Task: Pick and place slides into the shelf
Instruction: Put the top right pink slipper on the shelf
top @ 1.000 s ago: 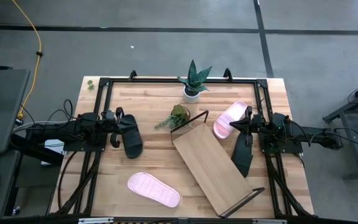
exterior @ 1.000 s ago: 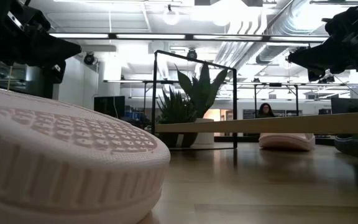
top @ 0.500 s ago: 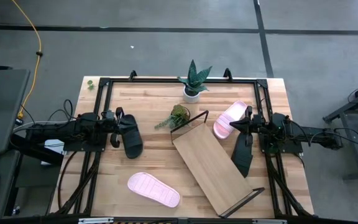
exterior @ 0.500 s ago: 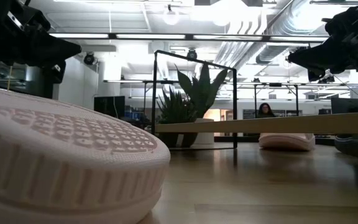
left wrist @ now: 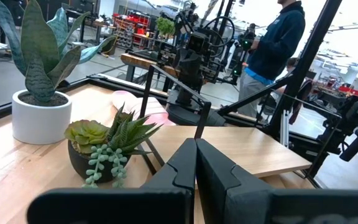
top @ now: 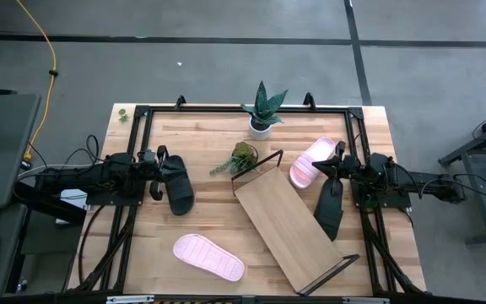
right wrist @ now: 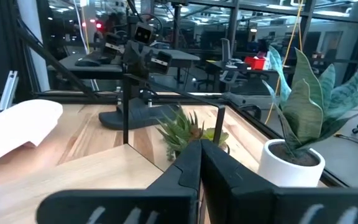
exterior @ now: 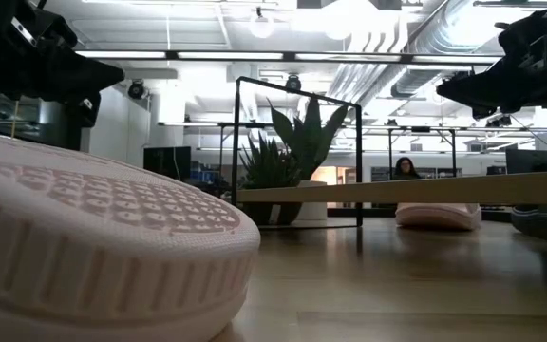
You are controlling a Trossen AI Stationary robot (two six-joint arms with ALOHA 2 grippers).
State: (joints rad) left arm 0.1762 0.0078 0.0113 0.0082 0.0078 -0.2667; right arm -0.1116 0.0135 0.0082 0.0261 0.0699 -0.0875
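Wooden tabletop (top: pixel 209 224) with a black frame, standing on a grey floor; the low view looks past it into a lit workshop with ceiling ducts. Clock directions below are taken from the table centre in the high view.

Shelf (top: pixel 287 225): light-wood board lying diagonally, running from centre toward 5 o'clock, with a black wire end at each short side. No slide rests on it.

Slides:
- Black slide (top: pixel 177 184) at 9 o'clock, just beside the left gripper.
- Black slide (top: pixel 331 212) at 3 to 4 o'clock, just beside the shelf's right long edge, under the right gripper.
- Pink slide (top: pixel 311 160) at 2 o'clock, near the shelf's upper wire end.
- Pink slide (top: pixel 208 257) at 7 o'clock, near the front edge; its sole (exterior: pixel 93 247) fills the low view's left foreground.

Left gripper (top: pixel 160 171): at 9 o'clock, above the table beside the black slide. The left wrist view shows its fingers (left wrist: pixel 182 171) pressed together, holding nothing.

Right gripper (top: pixel 334 169): at 3 o'clock, between the pink slide and the black slide on that side. Right wrist view shows its fingers (right wrist: pixel 188 163) closed against each other, empty.

Other items: snake plant in white pot (top: pixel 262 112) at 12 o'clock; small succulent in dark pot (top: pixel 242 157) just beside the shelf's upper end. A person in a dark hoodie (left wrist: pixel 277 43) stands beyond the table in the left wrist view.
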